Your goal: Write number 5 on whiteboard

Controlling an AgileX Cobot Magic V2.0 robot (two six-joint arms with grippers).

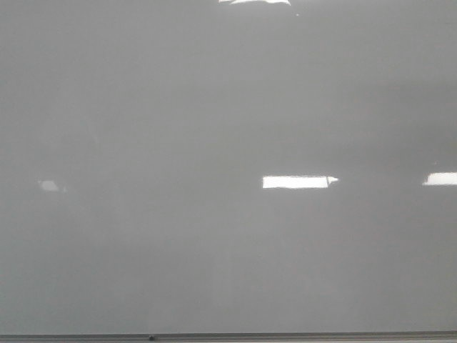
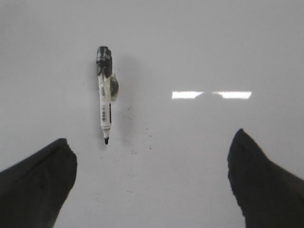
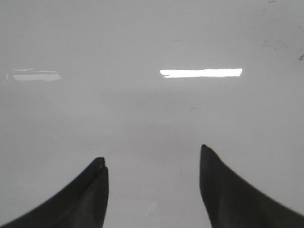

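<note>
Whiteboard: the whiteboard (image 1: 214,236) fills the front view, pale grey and glossy, with a thin grey frame edge along the bottom; no arm shows in that view.
Number 5: no drawn figure can be made out in any view; the surface carries only bright light reflections (image 1: 296,181) and a few faint specks.
Marker: a marker (image 2: 105,93) lies flat on the whiteboard in the left wrist view, uncapped, its black tip (image 2: 106,140) pointing toward the gripper and its dark back end pointing away.
Left gripper: the left gripper (image 2: 152,161) hangs over the board with its two dark fingers (image 2: 42,180) spread wide, nothing between them.
Marker and left gripper: the marker lies beyond the fingertips, apart from both, nearer the finger on the picture's left than the other one; its tip stops just short of the line between the two fingertips.
Right gripper: the right gripper (image 3: 152,164) also stands parted, its fingers (image 3: 228,190) empty, with only bare board and a reflection (image 3: 202,72) in front of it.
Marks near the right gripper: a few small dark smudges (image 3: 273,44) sit far off at the picture's corner.
</note>
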